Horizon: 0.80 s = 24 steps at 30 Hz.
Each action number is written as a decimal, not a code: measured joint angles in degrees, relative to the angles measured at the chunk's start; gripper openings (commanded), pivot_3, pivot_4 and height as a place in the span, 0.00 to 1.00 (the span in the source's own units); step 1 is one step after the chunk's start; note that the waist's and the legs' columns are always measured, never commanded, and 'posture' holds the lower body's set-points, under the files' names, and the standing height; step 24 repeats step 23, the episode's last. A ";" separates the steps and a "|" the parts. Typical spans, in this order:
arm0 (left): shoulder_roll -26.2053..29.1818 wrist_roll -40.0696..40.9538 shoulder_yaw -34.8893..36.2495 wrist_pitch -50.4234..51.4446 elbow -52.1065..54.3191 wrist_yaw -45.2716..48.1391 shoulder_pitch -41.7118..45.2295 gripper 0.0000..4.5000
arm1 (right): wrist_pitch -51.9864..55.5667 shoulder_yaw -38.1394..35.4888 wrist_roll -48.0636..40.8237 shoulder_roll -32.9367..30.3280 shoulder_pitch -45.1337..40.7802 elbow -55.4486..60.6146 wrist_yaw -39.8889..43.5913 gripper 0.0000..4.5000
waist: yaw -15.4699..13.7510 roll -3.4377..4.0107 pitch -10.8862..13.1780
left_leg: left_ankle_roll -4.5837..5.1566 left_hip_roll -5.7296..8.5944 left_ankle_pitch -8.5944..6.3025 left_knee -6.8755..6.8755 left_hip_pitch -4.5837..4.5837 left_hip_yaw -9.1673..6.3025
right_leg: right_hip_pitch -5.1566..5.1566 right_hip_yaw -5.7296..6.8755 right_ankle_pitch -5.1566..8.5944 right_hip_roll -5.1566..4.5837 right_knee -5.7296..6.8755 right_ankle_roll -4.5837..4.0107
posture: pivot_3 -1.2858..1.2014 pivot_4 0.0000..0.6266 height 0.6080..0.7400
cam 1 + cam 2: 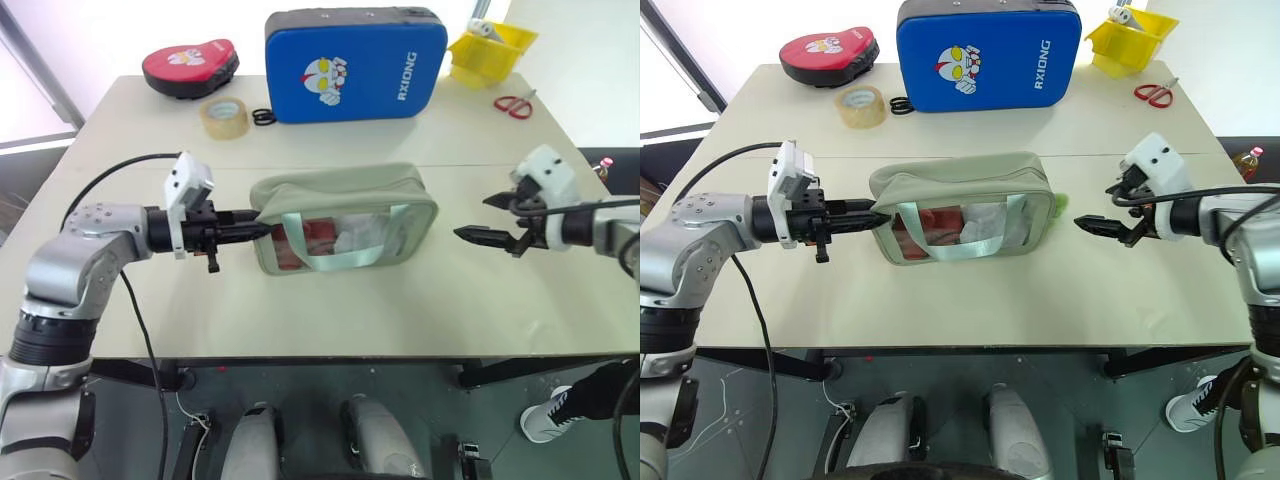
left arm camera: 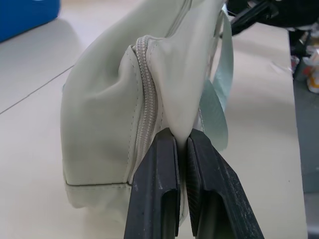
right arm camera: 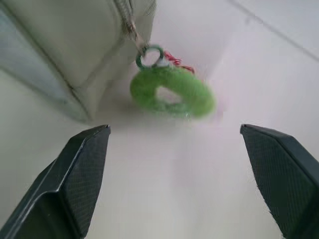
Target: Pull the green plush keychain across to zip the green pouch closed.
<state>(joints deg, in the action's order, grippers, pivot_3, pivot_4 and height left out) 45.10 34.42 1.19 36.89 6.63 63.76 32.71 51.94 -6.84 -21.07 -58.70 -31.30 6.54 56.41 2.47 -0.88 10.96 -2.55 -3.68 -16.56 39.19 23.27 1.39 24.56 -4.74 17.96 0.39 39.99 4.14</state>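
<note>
Zipping looking done: left gripper [image 2: 182, 144] pinching pale sage fabric pouch [image 1: 340, 215], right gripper [image 3: 174, 164] gaping off lime fuzzy ring keychain [image 3: 172, 92] at pouch's 3 o'clock, next releasing.

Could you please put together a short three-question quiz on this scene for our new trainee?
1. True or false: the right hand is gripping the keychain.
2. What is the left hand pinching?
A. the strap
B. the pouch's end fabric
C. the tape roll
3. Fill in: the keychain hangs at the pouch's end nearer the ___ hand.

Key
1. False: its fingers stand wide open, apart from the keychain, which lies on the table.
2. B: the fingers are shut on a fold of the pouch beside the zipper; the strap is free.
3. Right.
</note>
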 measured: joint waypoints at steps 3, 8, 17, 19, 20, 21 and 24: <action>0.35 0.03 -0.42 0.30 -0.81 2.31 1.97 0.72 | -2.60 -2.75 -2.86 0.10 1.32 2.08 2.73 1.00 | 0.08 0.00 0.00 | 0.00 -0.01 0.00 0.00 -0.02 -0.03 | 0.00 0.01 0.00 0.04 0.04 0.00 | 0.52 0.24 0.98; 4.14 -0.12 0.77 -1.06 -2.95 5.18 3.82 0.98 | -4.41 -2.89 -7.06 1.66 3.62 6.97 4.86 1.00 | 0.12 0.01 0.01 | 0.00 -0.02 0.00 0.00 -0.01 -0.03 | 0.01 0.00 0.00 0.04 0.03 0.00 | 0.52 0.24 0.98; 13.51 1.37 12.41 0.15 3.66 7.75 -12.47 0.98 | -8.55 -4.62 -9.97 3.93 9.29 12.50 4.01 1.00 | 0.01 0.00 0.02 | 0.00 -0.04 0.00 0.00 -0.02 0.00 | 0.00 0.02 0.01 -0.04 0.03 0.00 | 0.52 0.24 0.98; 12.01 2.61 13.83 1.39 6.85 5.97 -17.29 0.98 | -9.73 -5.00 -10.00 3.90 11.62 13.61 3.90 1.00 | -0.28 -0.04 0.03 | 0.00 -0.04 0.00 0.02 0.01 -0.04 | -0.01 0.06 0.01 -0.04 0.03 0.00 | 0.52 0.24 0.98; 10.91 3.17 14.29 1.82 8.53 4.65 -18.98 0.98 | -10.12 -5.04 -10.01 3.81 12.84 14.20 4.00 1.00 | -0.46 -0.06 0.03 | 0.00 -0.04 0.00 0.04 0.02 -0.05 | -0.01 0.06 0.01 -0.05 0.02 0.00 | 0.52 0.24 0.98; 10.11 3.83 14.77 2.44 9.96 3.48 -20.24 0.98 | -10.34 -5.04 -10.04 3.78 13.70 14.75 4.08 1.00 | -0.51 -0.06 0.03 | 0.00 -0.04 0.00 0.04 0.02 -0.04 | -0.02 0.06 0.01 -0.05 0.02 0.00 | 0.52 0.24 0.98; 8.92 5.27 16.18 3.44 12.85 1.20 -22.22 0.98 | -10.80 -5.06 -10.09 3.38 15.15 15.67 4.22 1.00 | -0.47 -0.07 0.03 | 0.00 -0.03 0.00 0.04 0.01 -0.03 | -0.02 0.04 0.01 -0.05 0.03 0.00 | 0.52 0.24 0.98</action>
